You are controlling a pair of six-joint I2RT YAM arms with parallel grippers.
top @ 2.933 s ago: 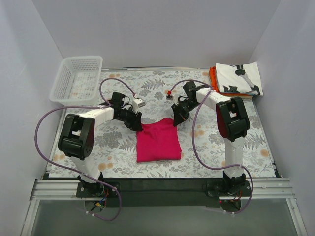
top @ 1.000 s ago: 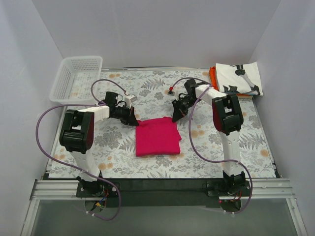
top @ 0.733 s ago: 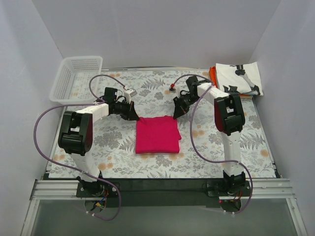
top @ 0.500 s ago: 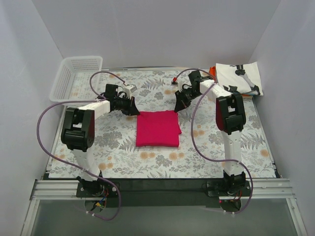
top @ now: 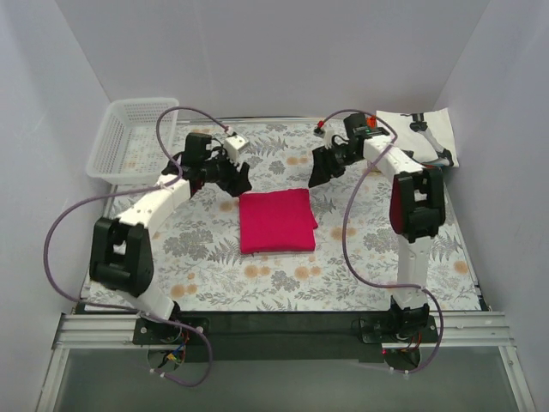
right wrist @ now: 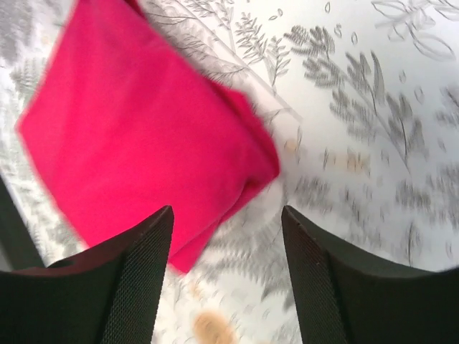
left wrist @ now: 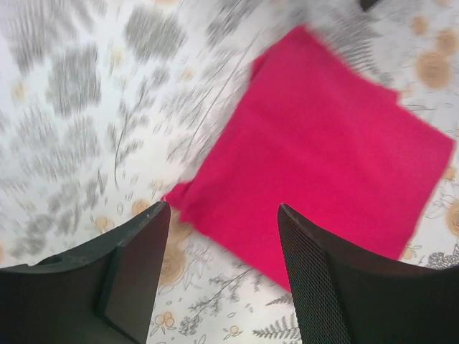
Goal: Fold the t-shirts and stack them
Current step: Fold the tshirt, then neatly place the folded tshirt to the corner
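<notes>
Though folded, crimson t-shirt edges exposed.

We are looking at a left arm and a right arm, both wearing white link shells and bulky black joint housings. Behind the left gripper and the right gripper, purple cables are looping. Black fingers are showing fine mesh-textured faces.

You'll find no legible text, label, brand, number or sign. The white t-shirt carries black print, but you can't make out any letters in it.
</notes>
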